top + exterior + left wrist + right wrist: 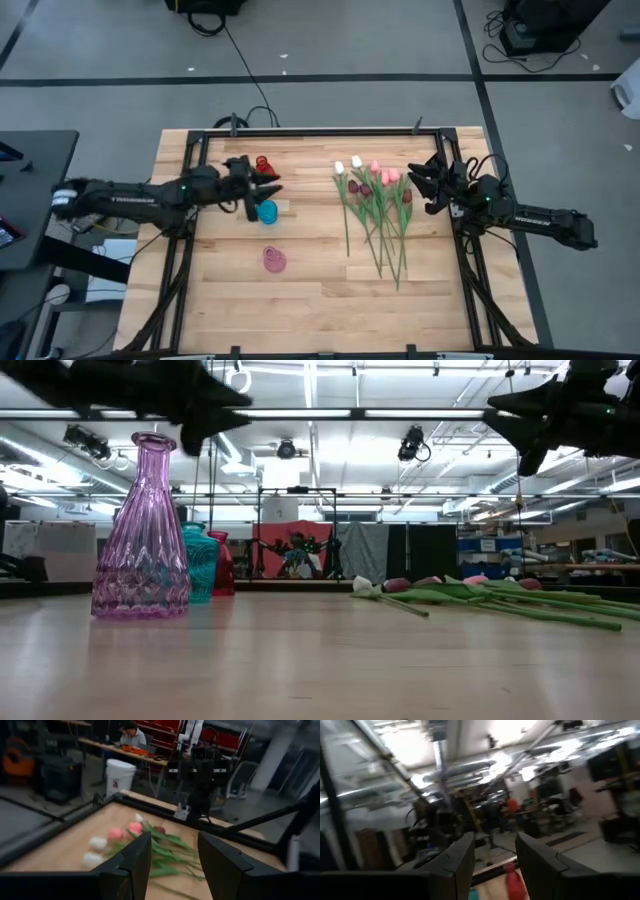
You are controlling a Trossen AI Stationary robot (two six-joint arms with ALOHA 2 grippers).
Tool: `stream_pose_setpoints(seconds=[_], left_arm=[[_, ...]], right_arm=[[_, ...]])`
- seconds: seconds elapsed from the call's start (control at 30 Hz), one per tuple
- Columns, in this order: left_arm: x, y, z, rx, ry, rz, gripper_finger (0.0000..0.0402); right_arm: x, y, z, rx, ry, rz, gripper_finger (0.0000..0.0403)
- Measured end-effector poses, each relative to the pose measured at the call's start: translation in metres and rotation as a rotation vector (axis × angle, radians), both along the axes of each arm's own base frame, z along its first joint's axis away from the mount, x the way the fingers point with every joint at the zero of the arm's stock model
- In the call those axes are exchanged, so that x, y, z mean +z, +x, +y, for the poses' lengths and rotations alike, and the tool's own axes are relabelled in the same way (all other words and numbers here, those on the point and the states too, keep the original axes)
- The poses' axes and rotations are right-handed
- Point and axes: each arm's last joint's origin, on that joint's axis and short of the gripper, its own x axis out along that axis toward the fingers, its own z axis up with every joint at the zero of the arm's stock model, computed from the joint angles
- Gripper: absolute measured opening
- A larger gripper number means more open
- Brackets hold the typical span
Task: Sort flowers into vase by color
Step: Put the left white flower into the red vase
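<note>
Several artificial tulips [375, 205] lie flat in a bunch on the right half of the table, heads white, pink and dark red toward the far edge, green stems fanning toward the near edge; they also show as tulips [480, 595] and tulips [145, 842]. Three glass vases stand upright left of centre: red [262, 164], blue [267, 211], pink [274, 260]. My left gripper [268, 186] hovers open between the red and blue vases, raised above them. My right gripper [420, 182] hovers open just right of the tulip heads, raised above the table.
A black frame [310, 131] borders the table's far edge and sides. Bare wood lies between the vases and the tulips and along the near edge [330, 320]. A person sits at a bench [131, 735] in the room beyond.
</note>
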Motion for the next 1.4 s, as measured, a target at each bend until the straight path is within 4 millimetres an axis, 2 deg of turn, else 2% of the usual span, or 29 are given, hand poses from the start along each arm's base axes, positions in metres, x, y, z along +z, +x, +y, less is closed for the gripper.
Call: stream_pose_setpoints(seconds=[0.2,0.3,0.43,0.57,0.7,0.83,1.03,1.23,1.4], left_arm=[[0.026,0.045,-0.023,-0.033,0.073,0.02,0.0166],[0.029,0.066,-0.034,-0.07,0.069,0.048,0.0166],[0.02,0.087,-0.054,-0.111,0.079,0.093,0.0166],[0.0,0.098,-0.071,-0.028,0.102,0.148,0.0166],[-0.013,0.104,-0.072,0.069,0.076,0.173,0.0166],[-0.021,0.119,-0.066,0.089,0.022,0.199,0.0166],[-0.019,0.156,-0.07,0.09,0.048,0.298,0.0166],[-0.018,0.183,-0.074,0.09,0.059,0.301,0.0166],[-0.019,0.204,-0.072,0.104,0.033,0.293,0.0166]], right_arm=[[0.0,0.001,0.002,0.069,-0.004,0.007,0.0155],[-0.002,0.001,0.002,0.088,-0.007,0.022,0.0155],[-0.005,0.002,0.003,0.108,-0.017,0.059,0.0155],[-0.006,0.003,0.003,0.094,-0.064,0.086,0.0155],[-0.006,0.003,0.002,0.042,-0.095,0.096,0.0155],[0.001,0.004,0.004,0.118,-0.13,0.112,0.0155],[0.012,0.011,0.004,0.13,-0.131,0.22,0.0155],[0.023,0.012,0.003,0.11,-0.164,0.307,0.0155],[0.02,0.012,0.003,0.098,-0.179,0.345,0.0155]])
